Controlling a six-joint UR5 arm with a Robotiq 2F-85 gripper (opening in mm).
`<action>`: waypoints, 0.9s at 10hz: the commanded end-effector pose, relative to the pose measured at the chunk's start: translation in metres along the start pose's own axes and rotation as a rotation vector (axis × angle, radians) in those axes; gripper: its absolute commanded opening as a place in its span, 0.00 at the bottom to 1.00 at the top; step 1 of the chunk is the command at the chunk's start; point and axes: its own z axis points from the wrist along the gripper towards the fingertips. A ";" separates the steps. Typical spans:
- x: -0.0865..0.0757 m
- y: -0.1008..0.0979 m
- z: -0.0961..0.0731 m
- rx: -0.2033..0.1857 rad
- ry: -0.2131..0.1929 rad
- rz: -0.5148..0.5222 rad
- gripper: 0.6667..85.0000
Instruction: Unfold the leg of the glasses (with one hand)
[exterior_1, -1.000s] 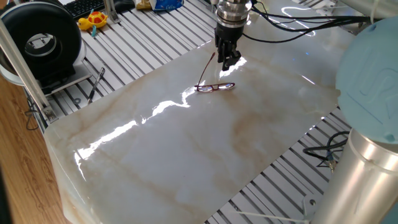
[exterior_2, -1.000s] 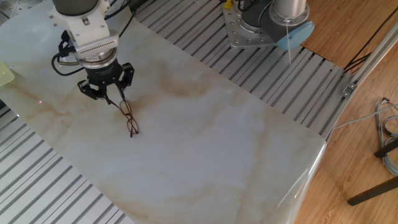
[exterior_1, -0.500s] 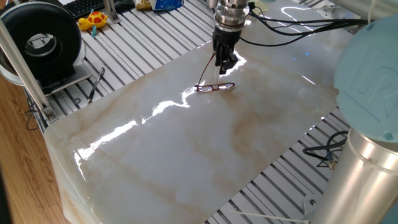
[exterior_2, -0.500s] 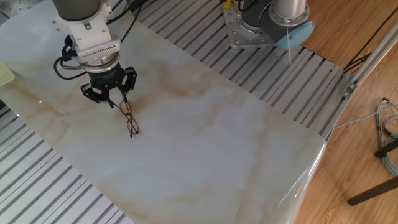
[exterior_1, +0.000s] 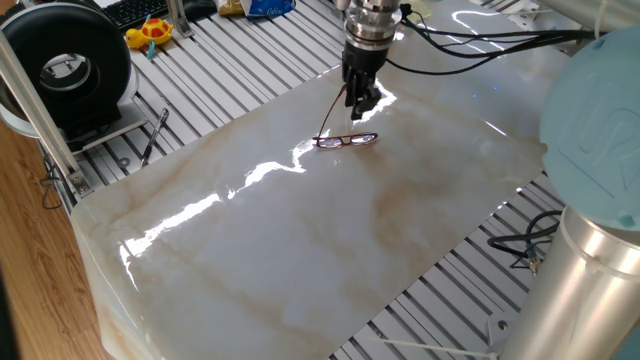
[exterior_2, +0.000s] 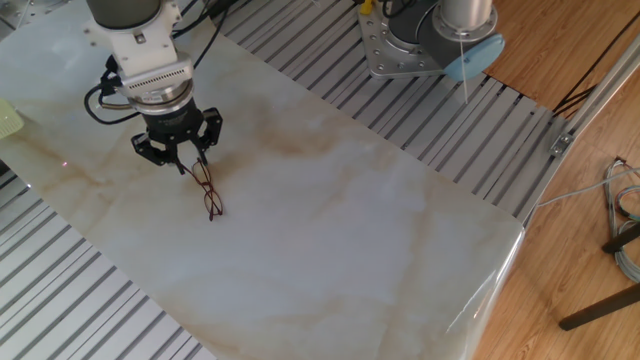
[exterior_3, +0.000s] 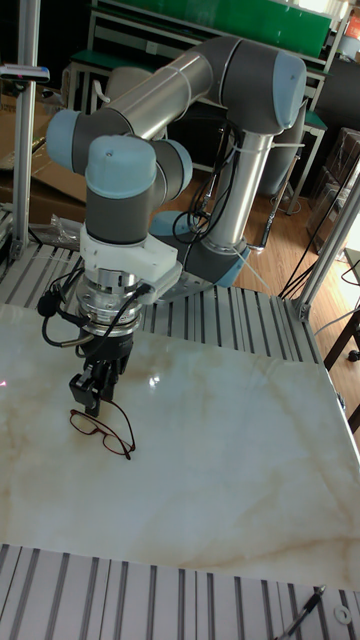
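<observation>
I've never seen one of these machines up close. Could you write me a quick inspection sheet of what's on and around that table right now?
Surface: marble-look slab, glossy with glare, lying on a slatted metal table.
Job's things: glasses lying on the slab, one leg angled up toward the tool.
Clutter: pen-like tool, yellow toy, keyboard, black round device, all off the slab.
Grippers: tool right above the glasses, fingers at the raised leg; grip unclear.
Cables: black cables trailing from the tool; loose wires by the arm's base.
Surroundings: wooden floor.
</observation>
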 end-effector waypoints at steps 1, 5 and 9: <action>-0.002 0.000 0.001 0.005 -0.034 0.015 0.45; -0.015 -0.001 0.004 -0.002 -0.029 0.024 0.45; -0.038 0.001 -0.008 -0.014 -0.023 0.035 0.46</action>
